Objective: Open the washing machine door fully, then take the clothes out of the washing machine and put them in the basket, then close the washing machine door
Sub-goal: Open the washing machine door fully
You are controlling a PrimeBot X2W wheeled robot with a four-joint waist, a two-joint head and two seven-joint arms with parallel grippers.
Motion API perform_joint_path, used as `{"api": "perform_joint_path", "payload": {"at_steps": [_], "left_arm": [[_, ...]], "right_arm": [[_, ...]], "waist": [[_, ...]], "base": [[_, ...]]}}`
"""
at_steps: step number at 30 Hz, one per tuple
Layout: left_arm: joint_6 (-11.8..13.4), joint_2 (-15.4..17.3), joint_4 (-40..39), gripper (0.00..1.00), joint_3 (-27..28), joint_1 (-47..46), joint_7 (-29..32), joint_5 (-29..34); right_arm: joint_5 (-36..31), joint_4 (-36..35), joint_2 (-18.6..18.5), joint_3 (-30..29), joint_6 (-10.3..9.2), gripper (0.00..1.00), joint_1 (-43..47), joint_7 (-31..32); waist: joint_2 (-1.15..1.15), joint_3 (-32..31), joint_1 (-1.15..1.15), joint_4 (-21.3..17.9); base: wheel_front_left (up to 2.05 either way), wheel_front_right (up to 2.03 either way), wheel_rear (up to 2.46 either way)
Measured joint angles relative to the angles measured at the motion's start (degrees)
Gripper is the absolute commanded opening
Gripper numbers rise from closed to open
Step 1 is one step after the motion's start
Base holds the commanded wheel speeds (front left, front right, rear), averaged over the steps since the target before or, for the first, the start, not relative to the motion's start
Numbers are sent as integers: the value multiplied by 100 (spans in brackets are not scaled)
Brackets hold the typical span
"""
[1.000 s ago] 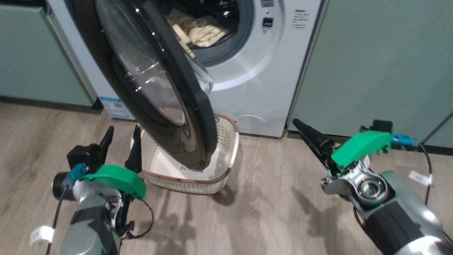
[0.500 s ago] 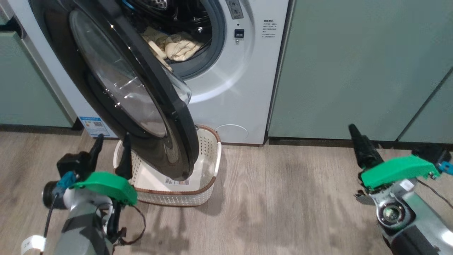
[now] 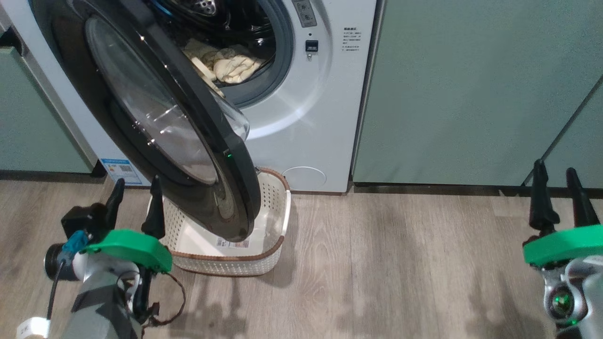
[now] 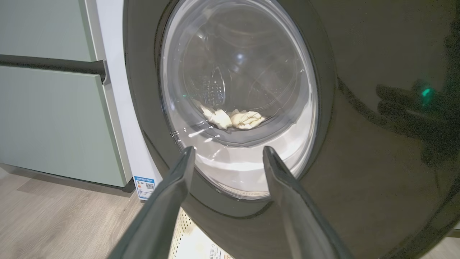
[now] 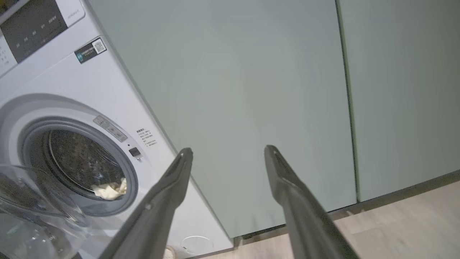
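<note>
The white washing machine (image 3: 320,117) stands at the back with its door (image 3: 155,108) swung partly open, the black rim hanging over the basket (image 3: 235,266). Cream clothes (image 3: 231,66) lie in the drum. My left gripper (image 3: 134,195) is open, left of the basket, just in front of the door's outer face. In the left wrist view the left gripper (image 4: 228,154) points at the door (image 4: 359,180), and the clothes (image 4: 235,118) show through the glass. My right gripper (image 3: 558,183) is open at the far right, empty. The right wrist view has the right gripper (image 5: 228,153) facing the cabinet, the washing machine (image 5: 64,93) and clothes (image 5: 109,189) at left.
Sage-green cabinet doors (image 3: 471,84) flank the washer on the right, and another cabinet (image 3: 33,122) on the left. The wooden floor (image 3: 400,263) stretches between my two arms. The door's lower rim hides part of the basket's inside.
The head camera has shifted, so the whole scene sits differently. My right arm has swung out to the right, its fingers turning from up-left to straight up. The left gripper stays by the basket.
</note>
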Motion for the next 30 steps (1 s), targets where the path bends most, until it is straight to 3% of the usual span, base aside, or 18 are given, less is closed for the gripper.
{"api": "perform_joint_path", "payload": {"at_steps": [4, 8, 18, 30], "left_arm": [[-3, -10, -2, 100, 0, 0, 1, 0], [-5, -14, 3, 100, 0, -1, 1, 3], [-48, -21, 59, 100, 25, -1, 1, 48], [-48, -24, 102, 100, 36, -1, 1, 30]], "right_arm": [[-1028, -438, 205, -334, 0, 100, 310, 0], [-1563, -528, 254, -375, 0, 100, 580, 0], [-2201, -567, 327, -326, 0, 100, 1013, 0], [-2267, -600, 367, -430, 0, 100, 1032, 0]], "waist": [[0, 13, 0, 37], [0, 22, 0, 76], [0, 2, 1, 122], [0, -38, 0, 125]], "base": [[0, 0, 0], [0, 0, 0], [0, 0, 0], [0, 0, 0]]}}
